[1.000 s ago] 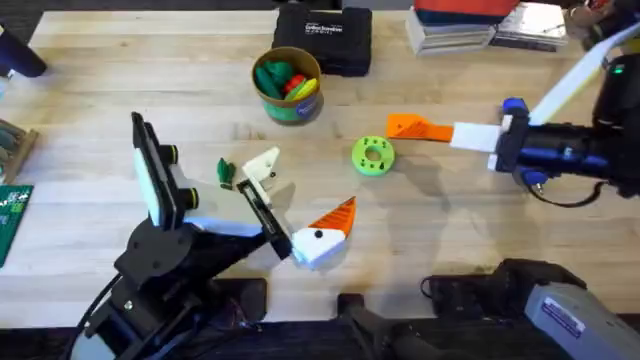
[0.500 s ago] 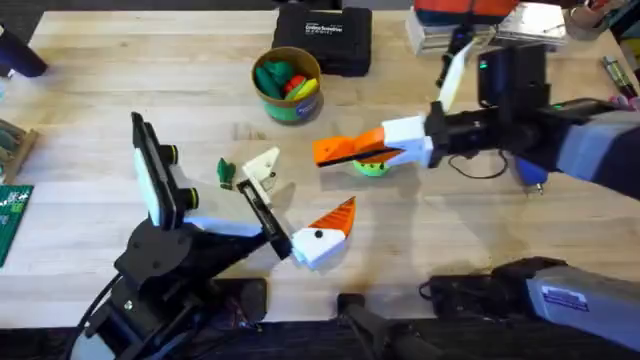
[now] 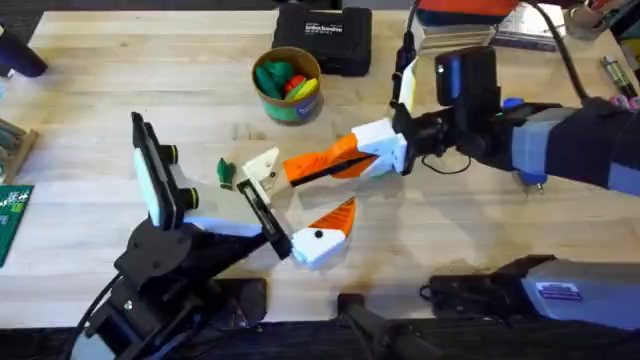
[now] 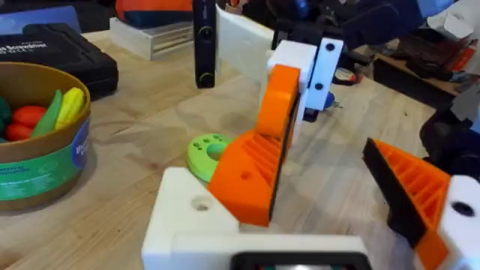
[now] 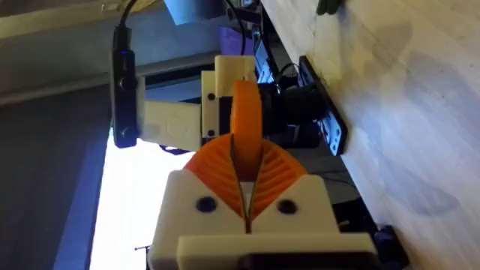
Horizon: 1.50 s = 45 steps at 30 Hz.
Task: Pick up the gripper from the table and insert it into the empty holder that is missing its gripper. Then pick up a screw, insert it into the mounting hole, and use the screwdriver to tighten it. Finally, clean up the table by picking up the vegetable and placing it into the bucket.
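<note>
My right gripper (image 3: 335,163) reaches across the table, shut on the orange gripper finger (image 3: 303,167). In the left wrist view this orange finger (image 4: 251,172) hangs just above the white empty holder (image 4: 187,217) of my left gripper (image 3: 330,225), which stands open with one orange finger (image 4: 420,195). The dark-green vegetable (image 3: 225,172) lies on the table right of the left wrist. The bucket (image 3: 287,85) stands at the back with toy vegetables inside. The blue screwdriver (image 3: 513,103) lies partly under the right arm. I cannot make out a screw.
A lime-green disc with holes (image 4: 206,150) lies under the right gripper. A black case (image 3: 322,40) sits behind the bucket, and boxes (image 3: 470,30) are stacked at the back right. A green circuit board (image 3: 12,215) lies at the left edge.
The right arm has swung left from the right side of the table, over the green disc, to just above the left gripper. The left arm has not moved.
</note>
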Motion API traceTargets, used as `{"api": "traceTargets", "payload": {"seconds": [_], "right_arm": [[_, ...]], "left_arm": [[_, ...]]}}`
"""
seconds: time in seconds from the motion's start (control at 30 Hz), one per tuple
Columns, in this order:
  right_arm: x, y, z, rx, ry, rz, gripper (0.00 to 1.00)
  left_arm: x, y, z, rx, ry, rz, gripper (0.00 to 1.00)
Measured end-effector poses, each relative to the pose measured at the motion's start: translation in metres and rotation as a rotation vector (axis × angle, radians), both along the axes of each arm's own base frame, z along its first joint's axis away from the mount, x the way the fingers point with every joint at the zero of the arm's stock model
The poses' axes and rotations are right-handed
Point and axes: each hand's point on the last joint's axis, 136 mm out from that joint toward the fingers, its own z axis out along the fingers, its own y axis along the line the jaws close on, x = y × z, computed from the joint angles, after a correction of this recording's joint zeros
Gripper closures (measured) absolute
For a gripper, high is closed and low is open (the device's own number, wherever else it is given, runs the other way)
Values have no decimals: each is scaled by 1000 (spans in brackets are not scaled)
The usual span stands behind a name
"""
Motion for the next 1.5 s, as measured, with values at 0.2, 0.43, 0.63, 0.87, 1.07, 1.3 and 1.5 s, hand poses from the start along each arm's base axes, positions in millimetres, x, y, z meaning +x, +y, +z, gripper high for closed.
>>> {"api": "traceTargets", "payload": {"seconds": [0.2, 0.43, 0.63, 0.87, 1.07, 1.3, 1.5], "right_arm": [[-5, 5, 1, 0, 33, 22, 988], [-3, 6, 5, 2, 32, 23, 988], [1, 17, 8, 11, 14, 53, 988], [7, 28, 4, 33, 23, 103, 988], [14, 34, 2, 61, -1, 132, 988], [13, 49, -1, 61, 1, 174, 988], [15, 52, 0, 54, -11, 169, 988]], "left_arm": [[0, 0, 0, 0, 0, 0, 10], [0, 0, 0, 0, 0, 0, 10], [4, 2, 0, 2, 1, 25, 11], [4, 3, -1, 0, 4, 28, 10], [5, 3, -1, 1, 4, 34, 11], [7, 5, -1, 2, 4, 49, 10], [9, 6, -1, 3, 4, 63, 11]]}}
